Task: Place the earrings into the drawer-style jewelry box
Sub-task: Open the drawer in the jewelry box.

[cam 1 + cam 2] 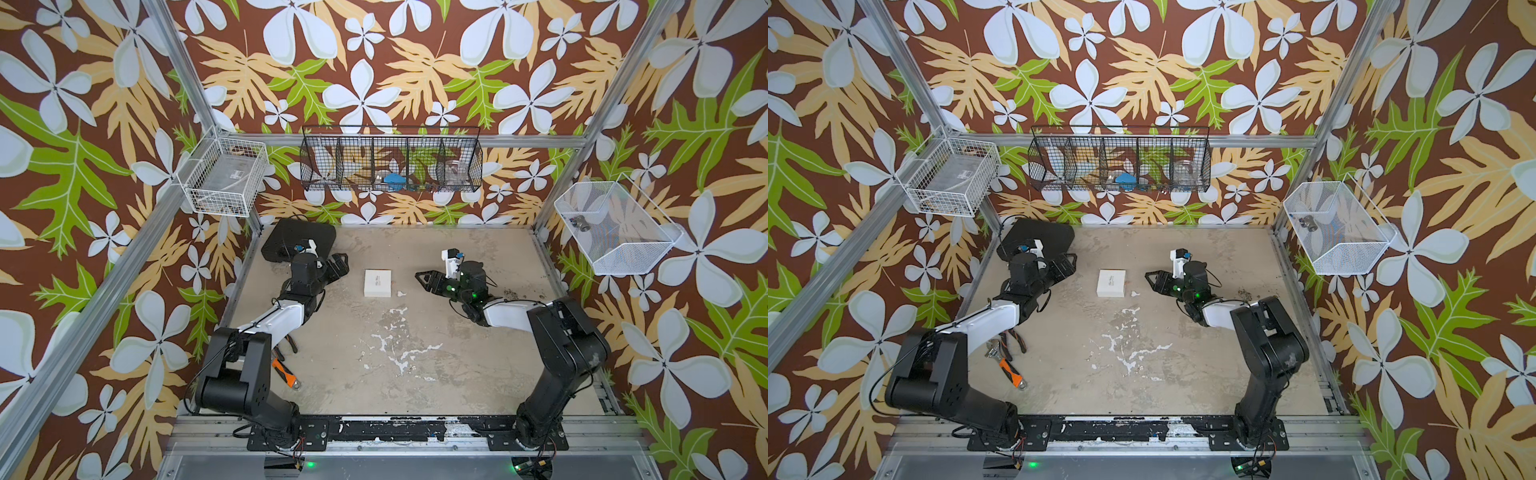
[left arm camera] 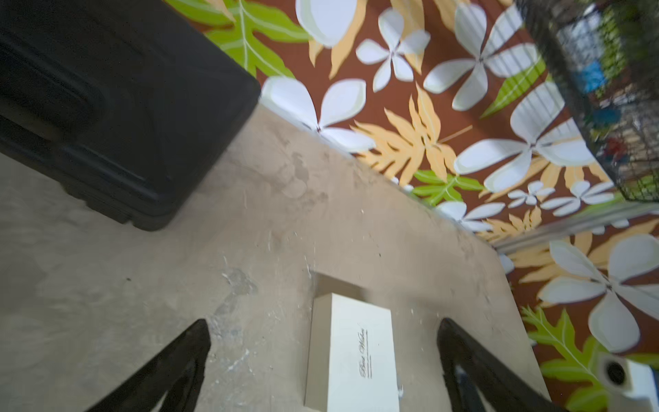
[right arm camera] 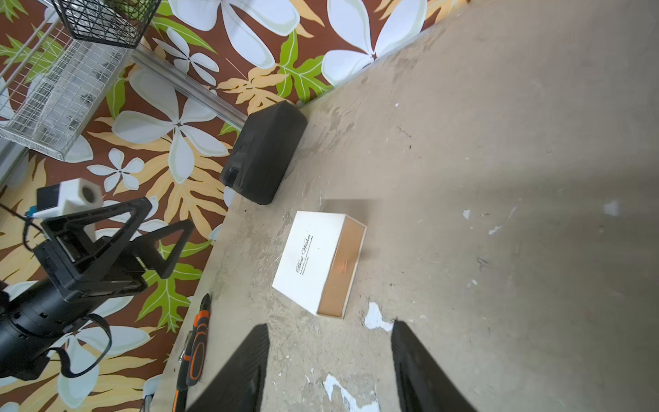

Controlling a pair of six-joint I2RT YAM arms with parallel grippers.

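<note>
The drawer-style jewelry box (image 1: 377,283) (image 1: 1111,283) lies flat in the middle of the table, white with faint script on top. Its tray is pushed in, and the tan end (image 3: 341,265) faces my right arm. My left gripper (image 1: 336,268) (image 2: 324,324) hovers left of the box, open and empty, with the box (image 2: 360,356) lying ahead between its fingers. My right gripper (image 1: 422,281) (image 3: 331,324) is right of the box (image 3: 312,257), a short gap away, jaws apart with only bare table between them. The earrings are out of view.
A black plastic case (image 1: 299,241) sits at the back left behind my left wrist. An orange-handled wrench (image 1: 284,372) and pliers (image 1: 1013,340) lie near the left arm's base. A black wire basket (image 1: 390,160) and white baskets (image 1: 222,180) (image 1: 615,226) hang on the walls.
</note>
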